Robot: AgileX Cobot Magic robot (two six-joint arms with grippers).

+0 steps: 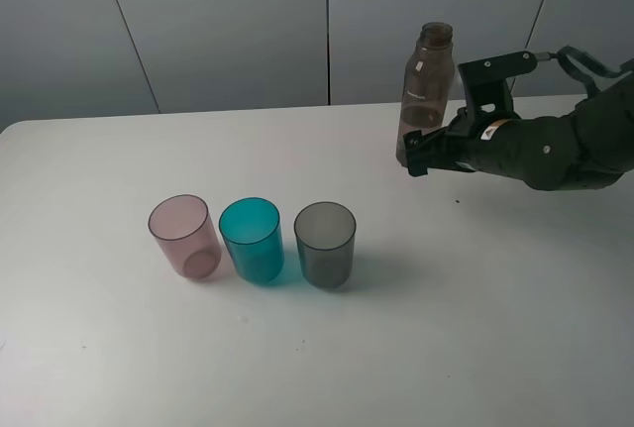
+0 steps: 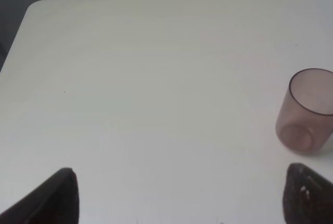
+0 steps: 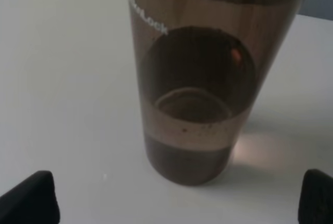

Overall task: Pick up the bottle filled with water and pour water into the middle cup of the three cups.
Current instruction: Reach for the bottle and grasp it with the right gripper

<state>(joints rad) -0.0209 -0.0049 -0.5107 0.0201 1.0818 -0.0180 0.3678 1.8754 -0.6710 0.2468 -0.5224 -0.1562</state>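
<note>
Right arm (image 1: 555,145): matt black, in bare smooth segments. Black angular bracket (image 1: 492,75) above the wrist, grey cable (image 1: 586,60) looped behind, small white-and-orange label (image 1: 488,131). Left gripper (image 2: 179,198) fingertips (image 2: 52,198): black, blunt.

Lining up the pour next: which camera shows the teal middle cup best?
Exterior high: the teal cup stands whole and upright between the pink cup and grey cup. Left wrist shows only the pink cup, right wrist only the bottle.
</note>
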